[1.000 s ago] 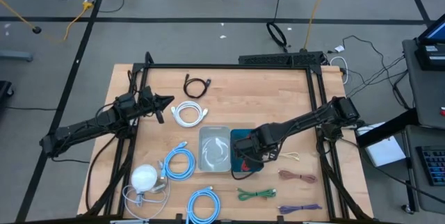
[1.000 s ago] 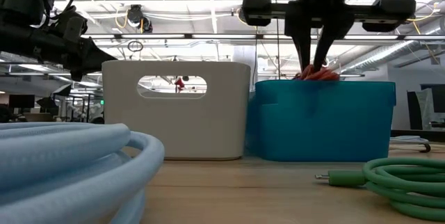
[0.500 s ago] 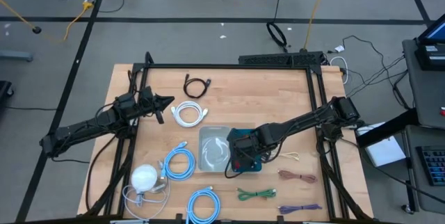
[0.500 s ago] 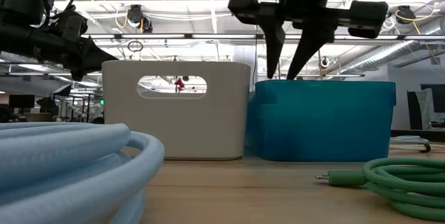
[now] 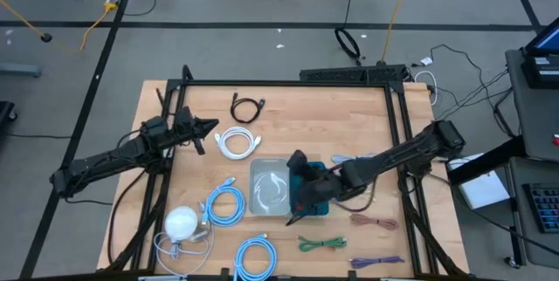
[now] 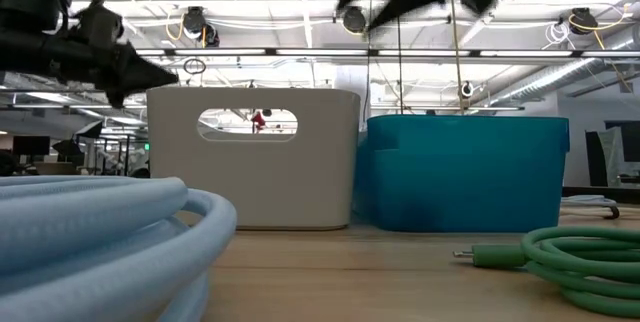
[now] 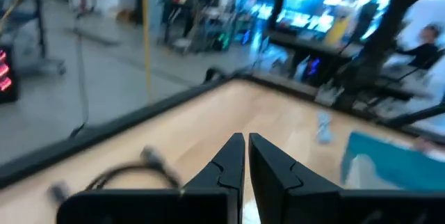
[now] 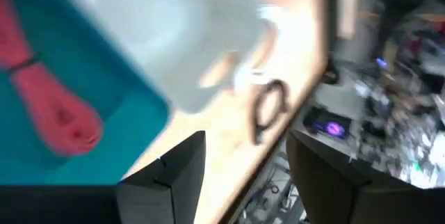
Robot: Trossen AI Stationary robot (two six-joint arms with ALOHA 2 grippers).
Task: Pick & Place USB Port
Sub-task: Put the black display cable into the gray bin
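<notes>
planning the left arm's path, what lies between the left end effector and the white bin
In the high view, a coiled white cable lies between the left end effector and the white bin.

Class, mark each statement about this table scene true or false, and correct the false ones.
1. A red cable bundle lies inside the teal bin. True.
2. The right tool is shut on the red cable bundle. False: its fingers stand apart with nothing between them, above the bin.
3. The left tool is shut, at the table's left side, away from the bins. True.
4. The white bin stands apart from the teal bin, with a wide gap between them. False: they stand side by side, walls touching or nearly so.
5. A green cable lies on the table in front of the teal bin. True.
</notes>
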